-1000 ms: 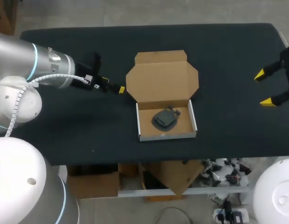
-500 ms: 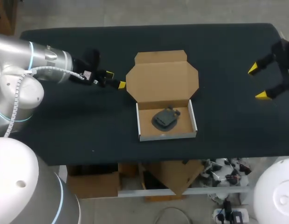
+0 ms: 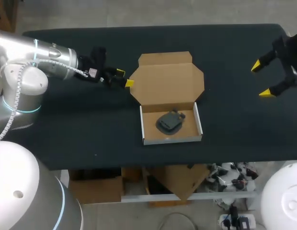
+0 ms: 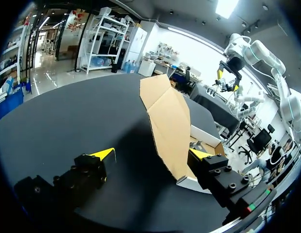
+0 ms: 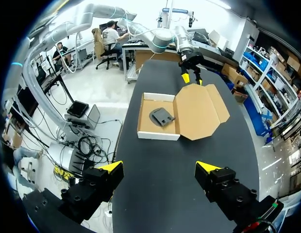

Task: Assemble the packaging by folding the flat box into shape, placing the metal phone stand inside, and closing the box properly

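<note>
The cardboard box (image 3: 171, 135) stands mid-table with its brown lid (image 3: 166, 79) folded back and open. A dark grey phone stand (image 3: 169, 121) lies inside the tray. My left gripper (image 3: 125, 77) is open right at the lid's left edge. In the left wrist view the lid (image 4: 167, 121) rises ahead between that gripper's (image 4: 151, 154) spread fingers, nearer one tip. My right gripper (image 3: 260, 79) hangs open and holds nothing, far to the right of the box. From its wrist view (image 5: 159, 167) the box (image 5: 146, 130), stand (image 5: 161, 116) and lid (image 5: 199, 109) lie well ahead.
The black table (image 3: 81, 129) is bare around the box, with wide room on both sides and in front. Its front edge runs just below the tray.
My left gripper has moved right, up to the lid's left edge. My right gripper has drifted toward the far side and slightly left. The box and stand have not moved.
</note>
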You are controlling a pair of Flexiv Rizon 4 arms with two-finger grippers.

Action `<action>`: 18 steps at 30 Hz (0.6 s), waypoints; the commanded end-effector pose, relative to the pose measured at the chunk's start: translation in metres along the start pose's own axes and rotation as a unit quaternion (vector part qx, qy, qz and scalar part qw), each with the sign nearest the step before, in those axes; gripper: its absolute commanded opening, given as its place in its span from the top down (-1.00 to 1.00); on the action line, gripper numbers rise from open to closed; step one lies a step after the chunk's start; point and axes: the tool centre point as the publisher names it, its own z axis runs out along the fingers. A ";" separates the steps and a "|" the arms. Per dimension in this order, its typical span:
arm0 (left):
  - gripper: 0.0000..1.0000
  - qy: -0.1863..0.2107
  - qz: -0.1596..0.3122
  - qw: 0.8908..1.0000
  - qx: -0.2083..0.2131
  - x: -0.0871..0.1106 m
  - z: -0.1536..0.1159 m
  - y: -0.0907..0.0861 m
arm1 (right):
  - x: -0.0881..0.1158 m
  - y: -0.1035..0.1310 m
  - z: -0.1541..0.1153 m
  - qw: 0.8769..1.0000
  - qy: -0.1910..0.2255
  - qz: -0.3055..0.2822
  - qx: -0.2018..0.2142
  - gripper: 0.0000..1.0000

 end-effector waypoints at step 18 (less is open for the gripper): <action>-0.33 0.088 0.033 0.995 -0.013 0.011 0.034 -0.008 | -0.008 0.006 0.005 1.000 0.008 -0.002 0.017 -1.00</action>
